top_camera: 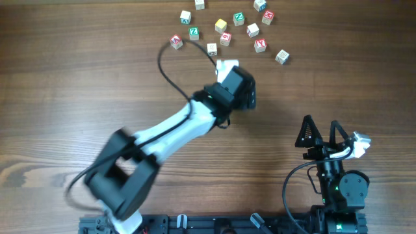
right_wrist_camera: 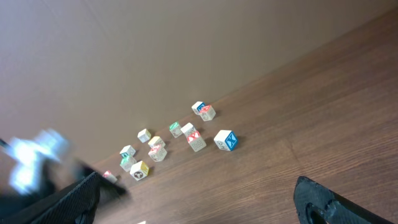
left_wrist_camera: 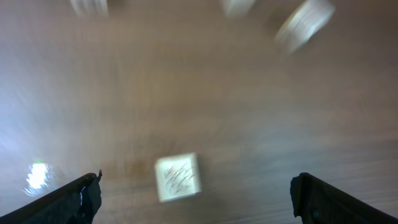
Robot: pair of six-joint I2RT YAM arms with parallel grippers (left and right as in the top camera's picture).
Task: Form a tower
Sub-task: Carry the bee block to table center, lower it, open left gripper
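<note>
In the left wrist view a pale-topped cube with dark scribbles sits on the wood, blurred and seen from straight above. My left gripper [left_wrist_camera: 198, 186] is open, its fingers [left_wrist_camera: 74, 199] wide to either side and clear of the cube. From overhead the left gripper [top_camera: 239, 88] covers that cube, just below the scattered cubes. My right gripper [top_camera: 321, 123] stands open and empty at the near right, far from the cubes.
Several loose letter cubes [top_camera: 225, 38] are scattered along the far edge, from a red one [top_camera: 176, 41] to a plain one [top_camera: 281, 56]. The right wrist view shows them in the distance, among them a blue cube [right_wrist_camera: 225, 140] and a yellow cube [right_wrist_camera: 140, 169].
</note>
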